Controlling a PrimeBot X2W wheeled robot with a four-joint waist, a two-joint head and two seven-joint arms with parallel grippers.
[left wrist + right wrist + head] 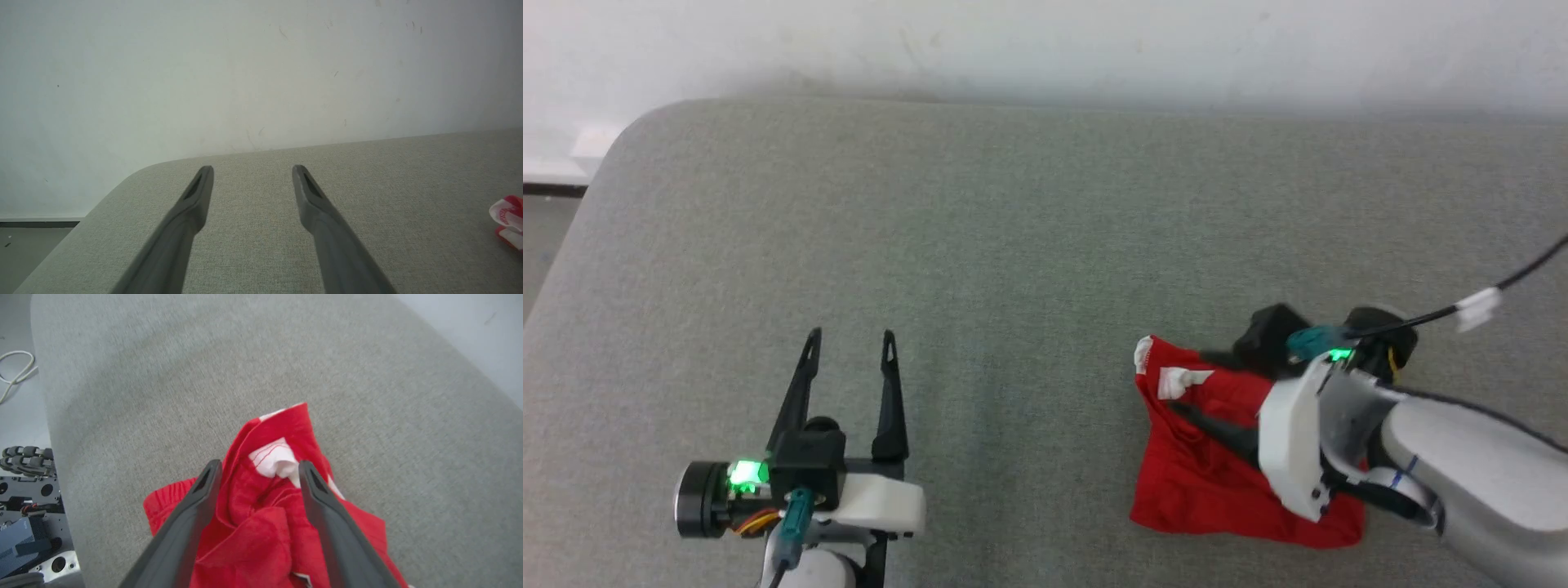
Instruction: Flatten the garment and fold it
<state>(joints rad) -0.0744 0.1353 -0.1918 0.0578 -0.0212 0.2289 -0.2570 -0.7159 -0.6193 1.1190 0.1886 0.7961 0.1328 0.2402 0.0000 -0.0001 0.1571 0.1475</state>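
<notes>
Head view: red shorts point(1217, 482) sit crumpled in a heap on the grey padded surface point(1013, 245), near its front edge, on the robot's right side. White hem patches poke out at the heap's far-left corner.

Right gripper point(1188, 382) is over the heap. Right wrist view shows its fingers spread and straddling a raised ridge of red fabric and a white hem; they haven't pinched it. I can't tell whether the tips touch the cloth.

Left gripper point(851, 333) is spread too, holds nothing, and is well apart from the shorts over bare surface. In the left wrist view only a scrap of hem shows at the right edge.

Progress looks like basically zero: the shorts aren't flattened, the legs and waistband aren't laid out, and no fold is made. What's left is to grab, spread flat, then fold.
</notes>
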